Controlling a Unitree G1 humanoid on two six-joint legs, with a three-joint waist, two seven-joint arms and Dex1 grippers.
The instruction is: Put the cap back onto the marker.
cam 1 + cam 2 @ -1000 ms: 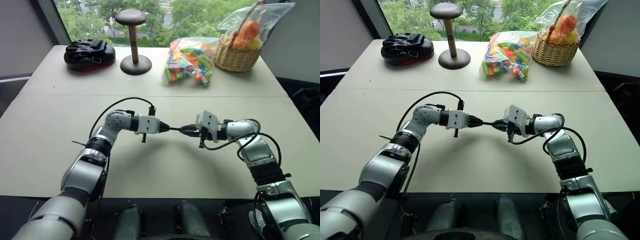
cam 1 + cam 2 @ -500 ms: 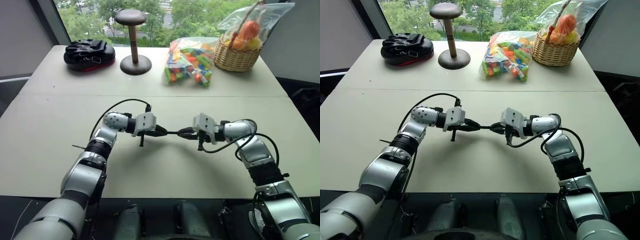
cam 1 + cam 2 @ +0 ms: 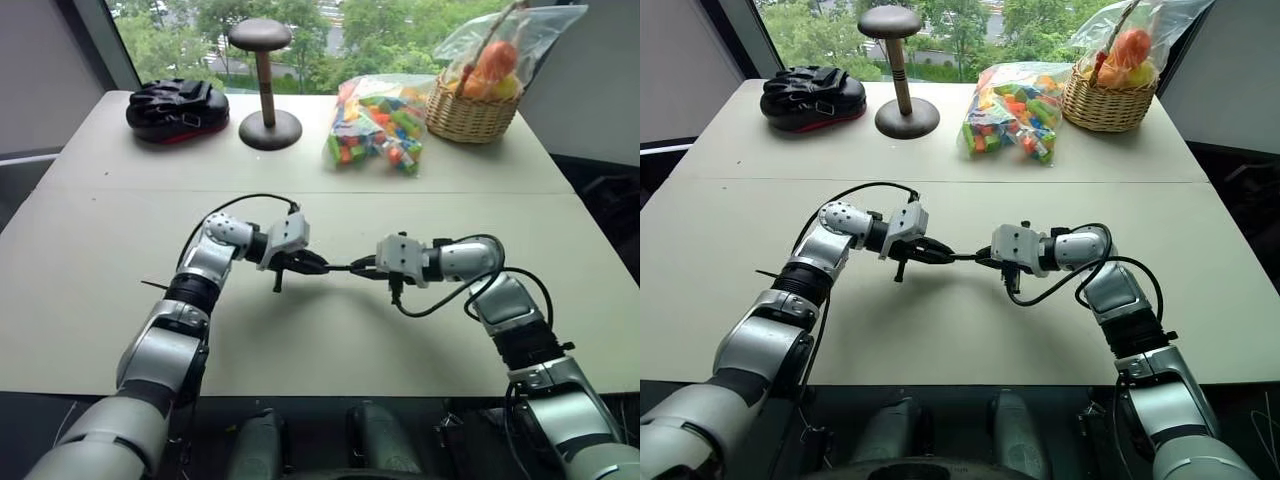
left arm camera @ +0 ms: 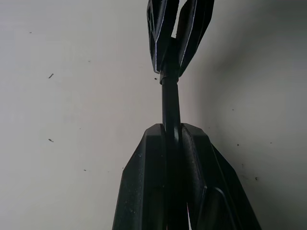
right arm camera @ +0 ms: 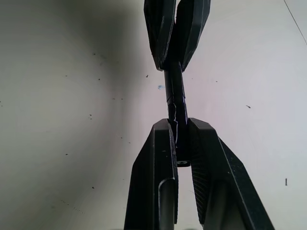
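Both arms are raised over the pale table (image 3: 90, 260) and meet tip to tip in the middle of it. The left gripper (image 3: 312, 264) is pressed together on the marker (image 4: 170, 103), which sticks out from between its fingers toward the other arm. The right gripper (image 3: 364, 267) is pinched shut on the end of that same black stick, where the cap (image 5: 180, 139) should be; in the right wrist view the piece between its fingers looks a little thicker than the shaft, but everything there is black on black, so I cannot tell for sure where the cap ends and the marker begins, or if the cap is fully seated. I judge that the step in hand is the final push of the cap along the marker. To do it well, both grippers should keep one straight common line, because a small angle would make the cap jam on the tip or bend the thin shaft out of the grip. The push should be slow and along the axis only, with no twisting of the wrists, and both grips should remain firm until the cap stops. The wooden stand (image 3: 264, 75), the bag of blocks (image 3: 378, 122) and the basket (image 3: 470, 105) are well apart at the far edge and do not disturb.
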